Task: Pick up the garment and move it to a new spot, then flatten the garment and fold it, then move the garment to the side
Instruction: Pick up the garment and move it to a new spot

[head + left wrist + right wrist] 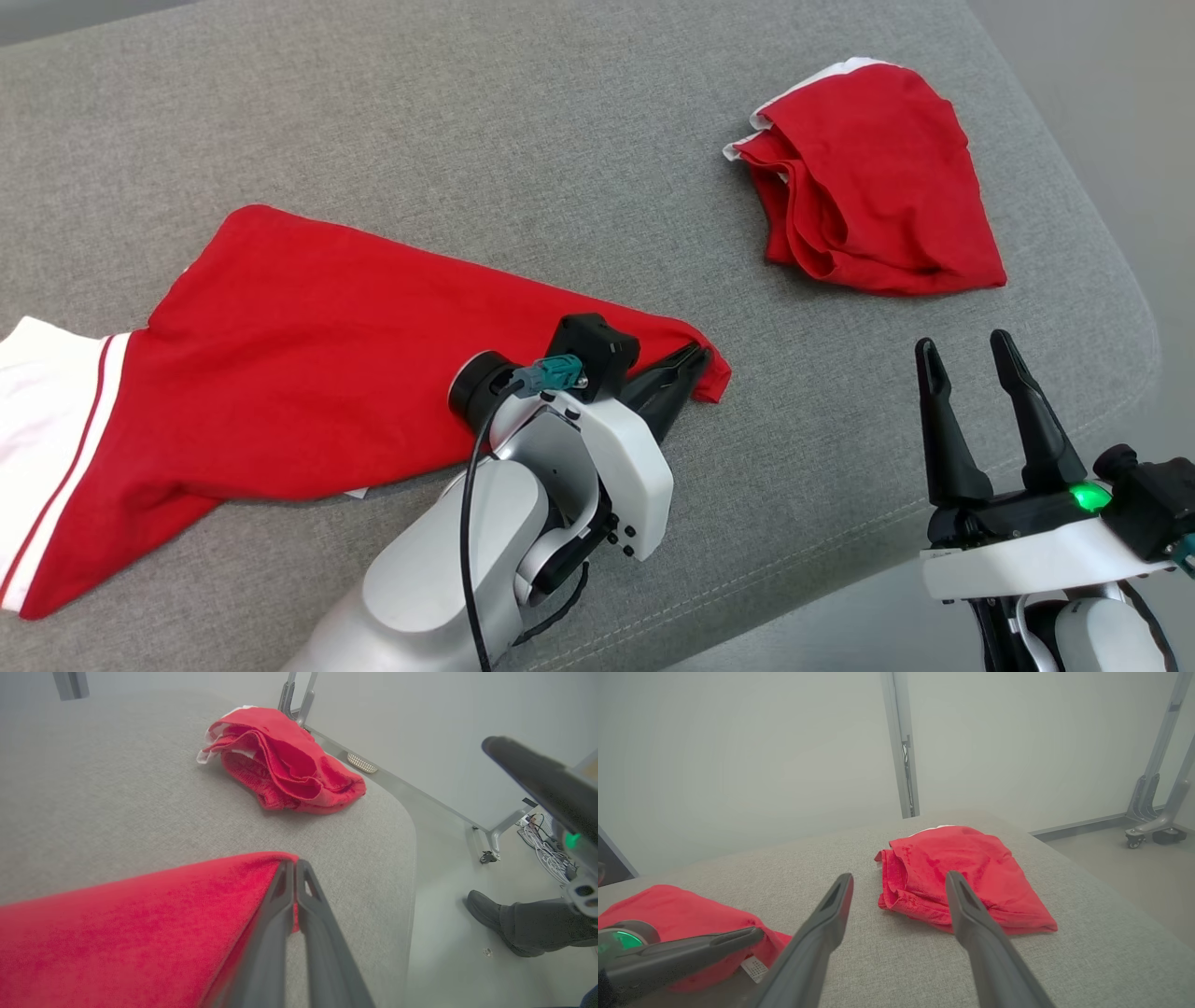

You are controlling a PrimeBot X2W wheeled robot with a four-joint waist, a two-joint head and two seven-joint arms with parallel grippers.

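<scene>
Left gripper (693,359): fingers together, pinching the right corner of the garment (308,373).
Garment: spread across the left of the grey cushion (467,140).
Right gripper (963,343): fingers apart, empty, near the folded red cloth (878,205).

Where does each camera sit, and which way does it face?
Head view: on the head, looking down at the grey fabric cushion; left gripper shut on the spread red-and-white garment, right gripper open.
Left wrist view: on the left wrist, along its closed fingers toward the bundled red garment.
Right wrist view: on the right wrist, between its open fingers.
Shared: both wrist views face that bundled garment.
</scene>
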